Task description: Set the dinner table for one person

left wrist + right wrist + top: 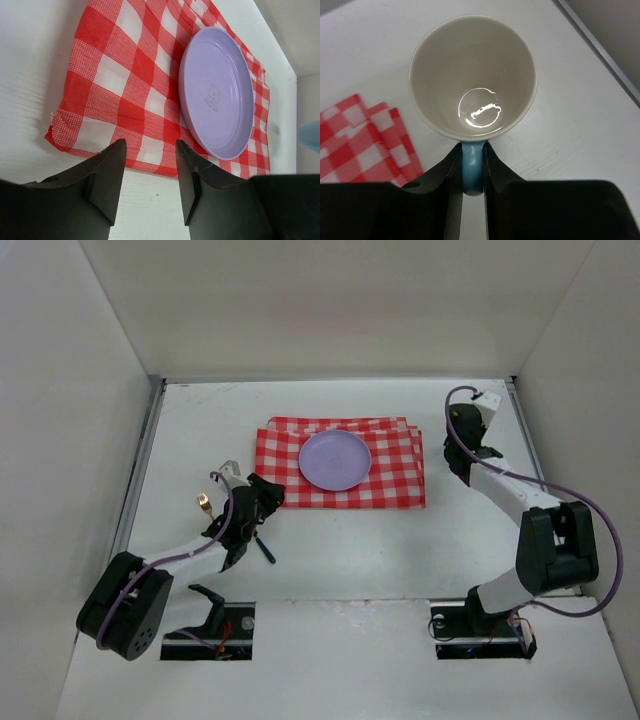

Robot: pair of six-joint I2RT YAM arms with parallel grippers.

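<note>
Bench: the white bench (350, 570) fills the floor between the white walls, with metal rails along its left and right edges and both arms bolted at its near edge.
Cloth: a red-and-white checked cloth (345, 480) lies folded at the middle of the bench, closer to the far edge.
Plate: a lilac plate (335, 460) sits flat on the cloth, with a small figure pressed into its centre.
Left jaws: released, nothing between them, low over bare bench just off the cloth's near left corner.
Right jaws: clenched on the blue handle (472, 172) of a mug (472, 75), mouth up, glossy pale inside.
Mug's place: toward the far right corner, beside the cloth's right edge and off it. It is lifted off the bench.
Left side: a small gold-coloured fork (203, 502) lies by the left arm (190, 552).
</note>
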